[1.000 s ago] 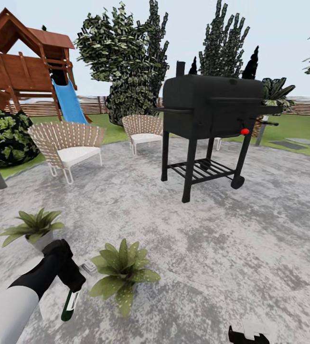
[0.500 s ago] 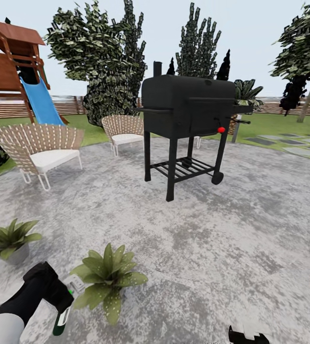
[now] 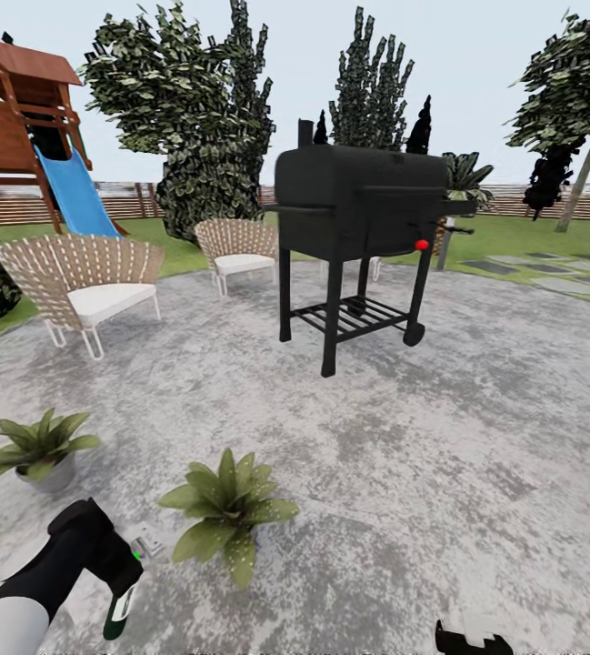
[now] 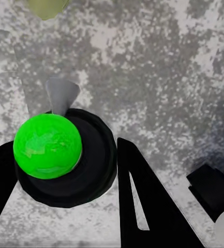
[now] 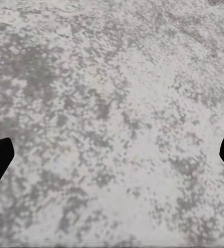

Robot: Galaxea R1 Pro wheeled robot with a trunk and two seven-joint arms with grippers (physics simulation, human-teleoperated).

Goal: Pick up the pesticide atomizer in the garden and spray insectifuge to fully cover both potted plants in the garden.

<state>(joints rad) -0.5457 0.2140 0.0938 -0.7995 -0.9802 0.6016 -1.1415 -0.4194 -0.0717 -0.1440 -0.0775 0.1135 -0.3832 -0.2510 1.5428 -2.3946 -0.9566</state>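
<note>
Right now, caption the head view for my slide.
Left gripper holds the pesticide atomizer beside two potted plants on the patio.

Round grey patio (image 3: 476, 473) with a black barbecue grill (image 3: 360, 227) and 2 woven chairs (image 3: 85, 282). Foreground: 2 potted plants (image 3: 226, 509), apart; beside the nearer, the left gripper (image 3: 104, 569) grips the pesticide atomizer (image 3: 120, 611), nozzle toward it. Slide (image 3: 75, 196) and fence (image 3: 522, 202) behind.

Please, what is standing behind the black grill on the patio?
Behind the black grill rise tall dark trees, a spiky leafy plant and the wooden fence. The grill's body hides the trees' lower parts.
</note>
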